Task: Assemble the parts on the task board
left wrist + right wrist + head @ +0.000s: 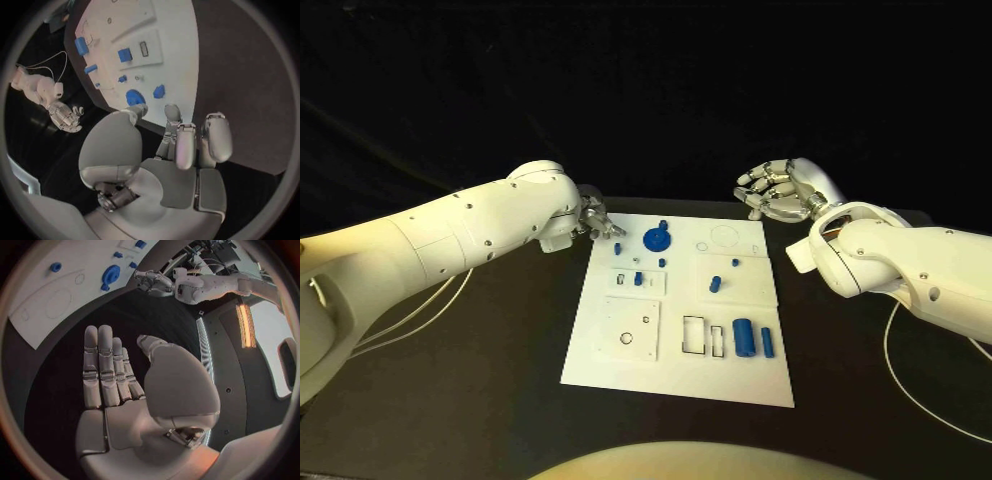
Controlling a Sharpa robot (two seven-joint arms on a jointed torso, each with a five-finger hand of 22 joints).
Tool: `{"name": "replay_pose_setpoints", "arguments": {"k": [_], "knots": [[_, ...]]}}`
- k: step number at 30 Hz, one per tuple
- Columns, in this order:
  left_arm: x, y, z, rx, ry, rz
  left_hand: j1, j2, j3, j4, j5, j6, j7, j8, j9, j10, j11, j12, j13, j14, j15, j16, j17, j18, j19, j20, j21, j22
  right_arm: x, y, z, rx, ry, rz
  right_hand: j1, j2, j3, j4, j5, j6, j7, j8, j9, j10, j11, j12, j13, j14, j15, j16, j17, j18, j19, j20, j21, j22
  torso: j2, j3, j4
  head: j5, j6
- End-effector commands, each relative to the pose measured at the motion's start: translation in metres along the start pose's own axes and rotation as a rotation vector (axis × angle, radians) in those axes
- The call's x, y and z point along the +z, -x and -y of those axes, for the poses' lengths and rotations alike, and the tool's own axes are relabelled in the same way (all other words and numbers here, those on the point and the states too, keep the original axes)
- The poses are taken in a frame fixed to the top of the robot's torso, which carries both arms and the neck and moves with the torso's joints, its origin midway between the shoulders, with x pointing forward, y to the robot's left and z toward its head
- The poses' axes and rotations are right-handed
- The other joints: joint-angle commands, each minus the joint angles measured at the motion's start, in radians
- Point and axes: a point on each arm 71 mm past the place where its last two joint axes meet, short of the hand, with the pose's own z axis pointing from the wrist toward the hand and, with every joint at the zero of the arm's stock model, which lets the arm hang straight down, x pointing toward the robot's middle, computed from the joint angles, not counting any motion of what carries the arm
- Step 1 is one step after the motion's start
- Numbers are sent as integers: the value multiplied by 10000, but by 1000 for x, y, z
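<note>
Risks first. Near edge of the task board (pixel 678 385): 2 blue cylinders (pixel 754 338) lie side by side by the outlined slots, loose by the look of it. Any nudge to the board likely rolls them, and nothing visibly pins the board to the black table (pixel 473 400).

Mid-board: a small blue block (pixel 714 283) and smaller blue bits sit near the centre, well clear of both hands.

Far end: the round blue part (pixel 656 239) lies on the board, just beside the left hand (pixel 596 224). Left hand's fingers (pixel 185 145) are partly curled, slightly apart, holding nothing; tips sit at the board's far left corner, close to the part but no contact I can see. A low approach from there could clip the board edge and shift everything.

Right hand (pixel 777 189) hovers off the far right corner, fingers (pixel 100 367) straight and empty, well apart from any part. Collision risk if both reach for the far end together.
</note>
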Motion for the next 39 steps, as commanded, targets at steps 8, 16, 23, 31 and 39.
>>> {"name": "replay_pose_setpoints", "arguments": {"k": [8, 16, 23, 31, 39], "knots": [[2, -10, 8, 238, -305, -1012, 114, 73, -106, -1, -29, 232, -19, -16, -88, 205, -36, 197, 142, 701, 45, 76, 1446, 128, 76, 76, 50, 104, 0, -2, -1, 8, 88, -115, -34, -6, -62, -10, 4, -60, 55, 60, -13, -28, 38, 8, -7, 42, 0, -42, 9, 110, 46, 10, -49, -9, -22, 3, 13, -30, -47], [3, -12, 9, 251, -287, -1225, 214, 238, -104, -10, -8, 360, -43, -61, -200, 245, -62, 238, 153, 718, 22, 102, 1486, 118, 104, 60, 73, 152, 1, -3, -1, 10, 94, -124, -32, 5, -63, -11, 10, -63, 55, 69, -14, -27, 38, 13, -17, 50, -1, -56, 17, 111, 54, 9, -57, -22, -24, 5, 14, -43, -59], [5, -11, 7, 178, -182, -1191, 314, 343, -83, -17, 3, 424, -50, -95, -270, 268, -71, 264, 167, 730, 13, 124, 1521, 110, 130, 51, 93, 194, 1, -3, -2, 12, 98, -131, -32, 9, -63, -11, 14, -64, 55, 71, -14, -27, 38, 15, -20, 52, -2, -60, 20, 111, 57, 9, -60, -25, -13, -3, 8, -50, -76], [6, -12, 7, 123, -133, -1128, 351, 377, -76, -19, 7, 441, -51, -107, -295, 271, -73, 267, 163, 729, 11, 122, 1516, 111, 126, 47, 92, 189, 1, -3, -2, 15, 103, -138, -32, 9, -63, -11, 14, -64, 55, 71, -14, -27, 38, 15, -20, 52, -2, -60, 20, 111, 57, 9, -60, -25, -9, -4, 22, -70, -106], [7, -12, 8, 91, -160, -1107, 471, 493, -44, -29, 16, 486, -52, -143, -365, 294, -76, 295, 179, 730, 7, 125, 1517, 105, 144, 41, 106, 219, 1, -4, -2, 19, 116, -151, -32, 9, -63, -11, 14, -64, 55, 71, -14, -27, 38, 15, -20, 52, -2, -60, 20, 111, 57, 9, -60, -25, -17, 2, 20, -73, -151]]}}
